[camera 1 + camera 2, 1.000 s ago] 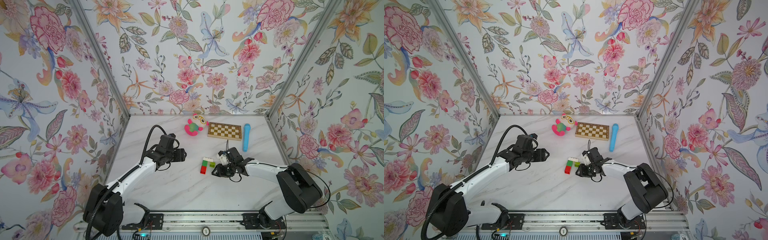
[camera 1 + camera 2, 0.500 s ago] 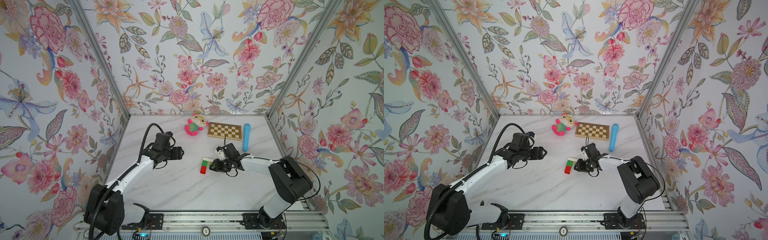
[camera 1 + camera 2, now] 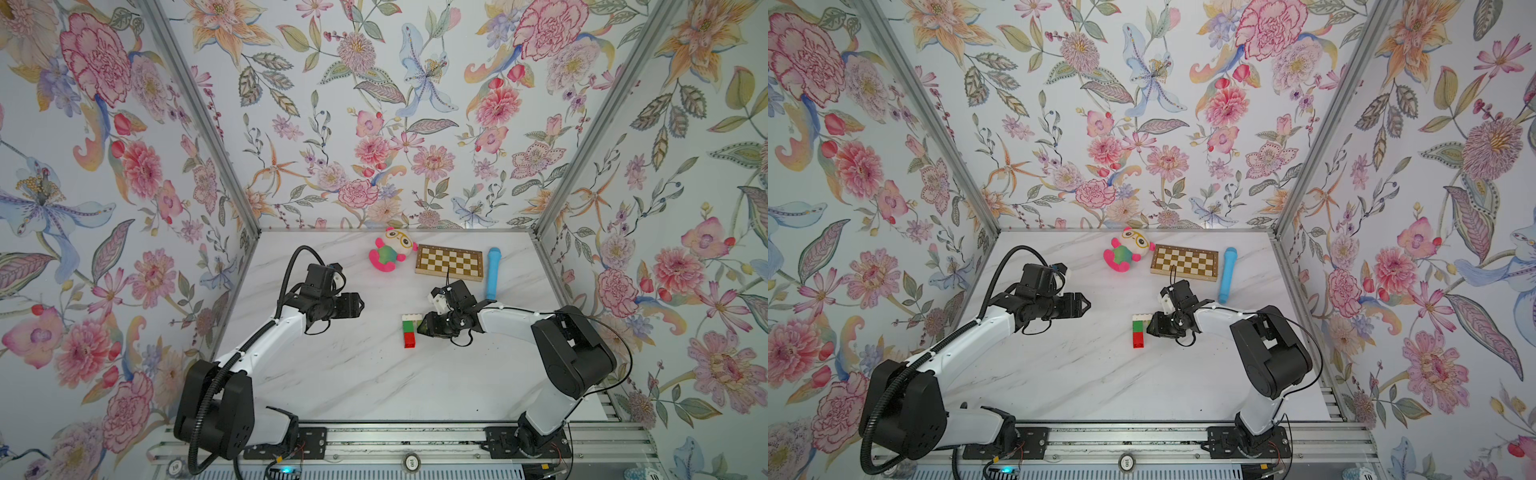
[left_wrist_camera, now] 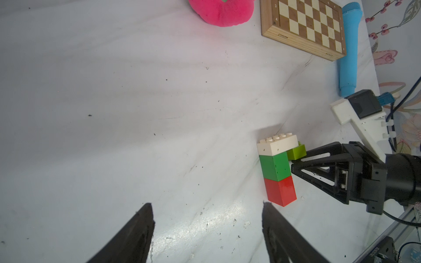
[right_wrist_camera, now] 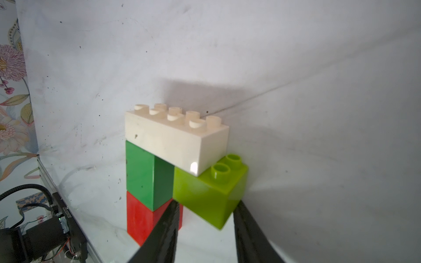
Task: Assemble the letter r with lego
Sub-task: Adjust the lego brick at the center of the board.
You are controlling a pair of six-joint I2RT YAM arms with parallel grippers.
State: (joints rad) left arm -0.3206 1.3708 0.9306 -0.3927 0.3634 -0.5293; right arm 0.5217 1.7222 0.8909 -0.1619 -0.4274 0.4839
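Note:
The lego stack lies flat on the table in both top views: cream-white brick, dark green brick and red brick in a line. A lime brick sits askew under the white brick's overhang, beside the green one. My right gripper has a finger against each side of the lime brick, and it reaches in from the right. My left gripper hovers open and empty well left of the stack, which shows as the letter r in the left wrist view.
At the back stand a pink plush toy, a brown-and-cream chessboard and a blue cylinder. Floral walls close in the left, right and back sides. A metal rail runs along the front edge.
My right gripper has moved forward up against the stack, around the lime brick. The left gripper drew back slightly to the left and is still moving slowly.

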